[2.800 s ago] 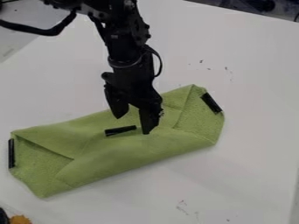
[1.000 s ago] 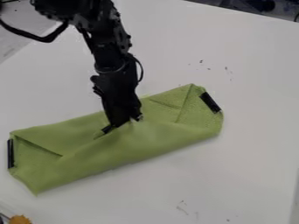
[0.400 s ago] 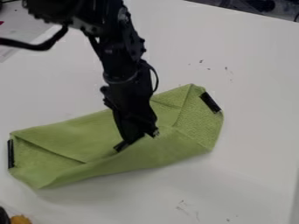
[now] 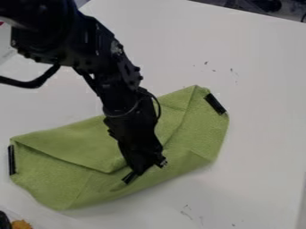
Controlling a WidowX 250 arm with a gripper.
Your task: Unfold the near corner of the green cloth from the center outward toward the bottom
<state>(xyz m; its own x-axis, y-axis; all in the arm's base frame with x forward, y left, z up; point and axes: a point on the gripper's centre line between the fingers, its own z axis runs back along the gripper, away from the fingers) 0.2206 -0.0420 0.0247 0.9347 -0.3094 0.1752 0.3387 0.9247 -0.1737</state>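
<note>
While the green cloth (image 4: 79, 147) lies lengthwise from lower left to upper right, the tool (image 4: 145, 169) pinches it.

Soft, even light over your pale surface (image 4: 263, 138), faint shadow below the cloth (image 4: 71, 143), tiny glints on your dark arm (image 4: 121, 96), dimmer top right corner

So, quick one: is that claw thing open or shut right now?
Gripper: closed, pinching the green cloth at a small black strip.
</note>
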